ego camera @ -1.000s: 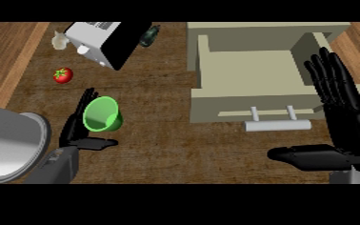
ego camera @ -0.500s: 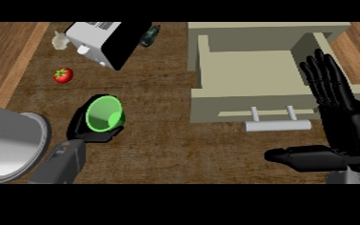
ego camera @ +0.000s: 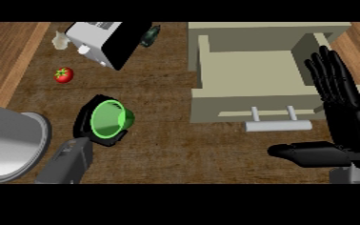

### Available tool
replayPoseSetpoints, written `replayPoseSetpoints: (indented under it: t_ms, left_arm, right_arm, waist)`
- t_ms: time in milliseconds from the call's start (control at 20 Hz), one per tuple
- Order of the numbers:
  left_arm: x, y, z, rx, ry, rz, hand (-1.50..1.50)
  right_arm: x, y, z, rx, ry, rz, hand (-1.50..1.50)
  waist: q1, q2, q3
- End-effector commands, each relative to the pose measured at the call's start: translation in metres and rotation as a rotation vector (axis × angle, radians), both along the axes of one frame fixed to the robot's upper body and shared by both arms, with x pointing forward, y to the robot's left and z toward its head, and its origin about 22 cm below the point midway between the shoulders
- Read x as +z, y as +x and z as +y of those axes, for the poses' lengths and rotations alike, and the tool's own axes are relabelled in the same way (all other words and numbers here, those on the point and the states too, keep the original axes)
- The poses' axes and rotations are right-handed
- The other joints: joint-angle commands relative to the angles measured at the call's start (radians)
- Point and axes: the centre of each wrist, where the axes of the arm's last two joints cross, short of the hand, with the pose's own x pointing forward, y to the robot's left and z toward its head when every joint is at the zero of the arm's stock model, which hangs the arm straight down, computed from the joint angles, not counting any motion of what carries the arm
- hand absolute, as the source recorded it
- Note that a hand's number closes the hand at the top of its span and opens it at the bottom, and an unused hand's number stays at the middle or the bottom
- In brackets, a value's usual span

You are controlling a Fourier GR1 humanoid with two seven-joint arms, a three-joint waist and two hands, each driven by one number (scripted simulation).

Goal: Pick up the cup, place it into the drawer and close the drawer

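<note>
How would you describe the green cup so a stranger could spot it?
Start at the open beige drawer on the brown wooden counter, then look left. The round green plastic cup sits in the black left hand, the only bright green thing, below the small red tomato.

- No writing, label, brand mark, number or sign can be read anywhere in the head view.
- The toaster (ego camera: 105,40) at the upper left of the frame has plain white and black sides with no lettering.
- The green cup (ego camera: 111,119) at the lower left has no print on it.
- The front of the drawer (ego camera: 253,108) at the right carries no marking.
</note>
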Motion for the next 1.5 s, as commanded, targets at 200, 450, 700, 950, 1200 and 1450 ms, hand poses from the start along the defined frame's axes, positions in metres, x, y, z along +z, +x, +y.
replayPoseSetpoints:
  t_ms: [200, 450, 700, 950, 1200, 1450]
  left_arm:
    - [-0.006, -0.02, 0.028, 0.3, -0.083, -0.213, 1.5]
    - [0.022, 0.013, 0.02, 0.247, -0.127, -0.293, 1.5]
    - [0.041, 0.03, 0.005, 0.138, -0.061, -0.336, 1.5]
    - [0.09, 0.064, -0.041, 0.055, -0.035, -0.4, 1.5]
    - [0.144, 0.08, -0.085, 0.054, 0.021, -0.439, 1.5]
    - [0.211, 0.099, -0.135, -0.022, 0.06, -0.447, 1.5]
  right_arm:
    - [-0.005, -0.005, -0.002, -0.022, -0.001, 0.01, -1.5]
    - [-0.004, -0.006, -0.026, -0.012, -0.017, 0.002, -1.5]
    - [-0.005, -0.012, -0.019, -0.043, 0.004, 0.01, -1.5]
    - [-0.005, -0.006, -0.023, -0.052, 0.003, 0.018, -1.5]
    - [-0.008, -0.011, -0.033, -0.055, 0.0, 0.018, -1.5]
    - [0.003, -0.006, -0.027, -0.042, -0.004, 0.012, -1.5]
  waist:
    - [0.014, -0.005, 0.002]
    - [0.013, -0.009, 0.003]
    - [0.024, -0.014, 0.005]
    - [0.04, -0.019, 0.006]
    - [0.038, -0.02, 0.006]
    - [0.028, -0.017, 0.005]
